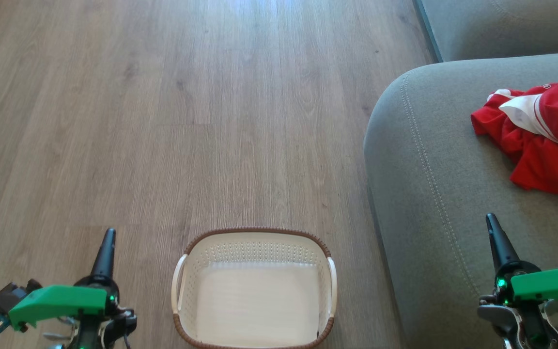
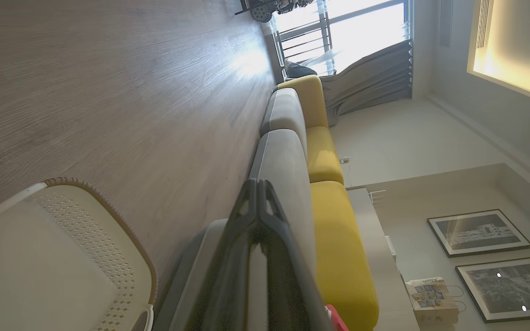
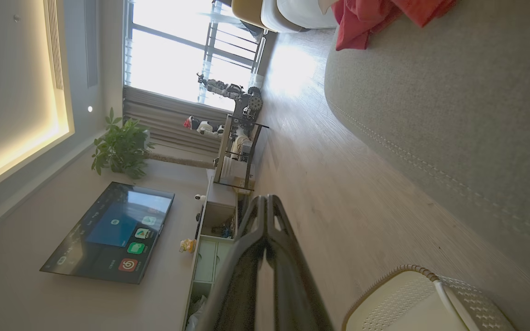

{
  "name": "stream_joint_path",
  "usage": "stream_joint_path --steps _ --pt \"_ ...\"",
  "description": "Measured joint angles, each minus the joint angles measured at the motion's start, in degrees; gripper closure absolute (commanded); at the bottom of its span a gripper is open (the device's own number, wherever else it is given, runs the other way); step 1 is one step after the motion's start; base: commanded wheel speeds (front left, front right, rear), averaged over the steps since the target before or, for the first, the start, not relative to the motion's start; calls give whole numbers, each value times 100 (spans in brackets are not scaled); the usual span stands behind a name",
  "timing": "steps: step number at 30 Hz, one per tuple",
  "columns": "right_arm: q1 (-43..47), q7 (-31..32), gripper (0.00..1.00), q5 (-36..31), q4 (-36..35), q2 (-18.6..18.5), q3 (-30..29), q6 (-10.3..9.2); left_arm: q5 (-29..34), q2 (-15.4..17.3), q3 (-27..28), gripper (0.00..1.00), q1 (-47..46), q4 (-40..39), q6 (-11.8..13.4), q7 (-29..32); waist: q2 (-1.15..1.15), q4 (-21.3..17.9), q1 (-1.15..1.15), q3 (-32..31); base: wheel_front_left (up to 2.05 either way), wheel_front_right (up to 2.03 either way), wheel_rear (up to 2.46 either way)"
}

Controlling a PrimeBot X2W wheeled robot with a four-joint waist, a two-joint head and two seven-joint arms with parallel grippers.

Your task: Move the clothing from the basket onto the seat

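Two clenched, empty pincers, the left gripper (image 1: 107,242) and right gripper (image 1: 494,230), sit short of the clothing (image 1: 540,145), likely light, limp and best pinched at a raised fold.

Head view looks steeply down; wrist views rolled sideways, low, along floor (image 1: 162,121); all share basket (image 1: 255,252).

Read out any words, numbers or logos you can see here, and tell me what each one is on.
No text can be read for certain.
On the clothing, a small mark near the top edge: too blurred to read.
On the television screen, captions by the app icons: too small.
On the printed bag, lettering: too small.
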Motion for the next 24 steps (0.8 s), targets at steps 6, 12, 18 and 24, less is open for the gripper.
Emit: stream_joint_path --steps 6,12,18,24 --pt "-2 100 100 260 44 47 -29 0 -289 -32 85 100 -6 26 -47 70 0 -15 0 7 0 0 0" --pt "-109 198 100 571 101 121 -71 0 -647 -77 171 100 -79 52 -116 167 0 -33 0 14 0 0 0" --pt "-147 293 100 870 131 154 -132 0 -994 -96 269 100 -128 64 -172 261 0 -51 0 23 0 0 0" --pt "-249 398 100 1181 179 181 -197 0 -1356 -124 375 100 -162 90 -227 369 0 -68 0 31 0 0 0"
